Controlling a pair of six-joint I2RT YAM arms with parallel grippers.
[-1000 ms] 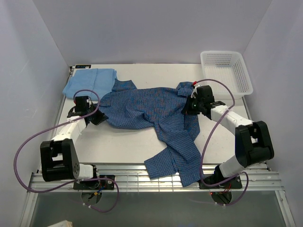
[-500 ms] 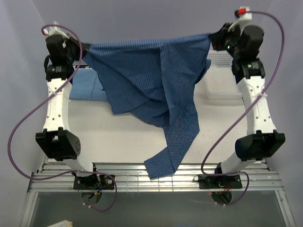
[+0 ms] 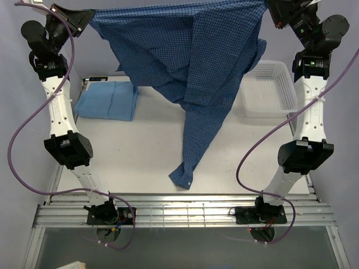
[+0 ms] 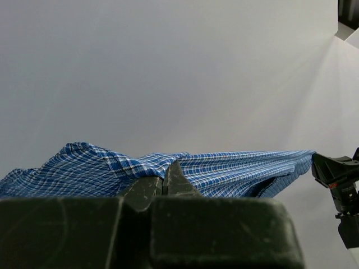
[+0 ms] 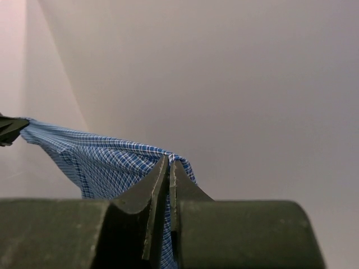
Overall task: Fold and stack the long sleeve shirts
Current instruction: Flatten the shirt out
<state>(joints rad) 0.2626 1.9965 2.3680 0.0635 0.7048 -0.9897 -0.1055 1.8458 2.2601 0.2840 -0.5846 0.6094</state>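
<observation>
Hanging in soft folds, the dark blue fine-checked shirt [image 3: 190,61] stretches between the left gripper [image 3: 84,18] and right gripper [image 3: 273,12], both clenched on its upper edge, with a sleeve end reaching the table [image 3: 134,151]. The plain light blue shirt [image 3: 106,100] lies folded flat far left, and the white mesh basket [image 3: 266,92] stands far right.

There are two shirts: one checked shirt [image 3: 190,61] hangs between the two grippers, and one plain light blue shirt [image 3: 107,101] lies below the left gripper [image 4: 167,171]. One white basket [image 3: 269,92] sits below the right gripper [image 5: 169,165]. There is one table [image 3: 140,157].
</observation>
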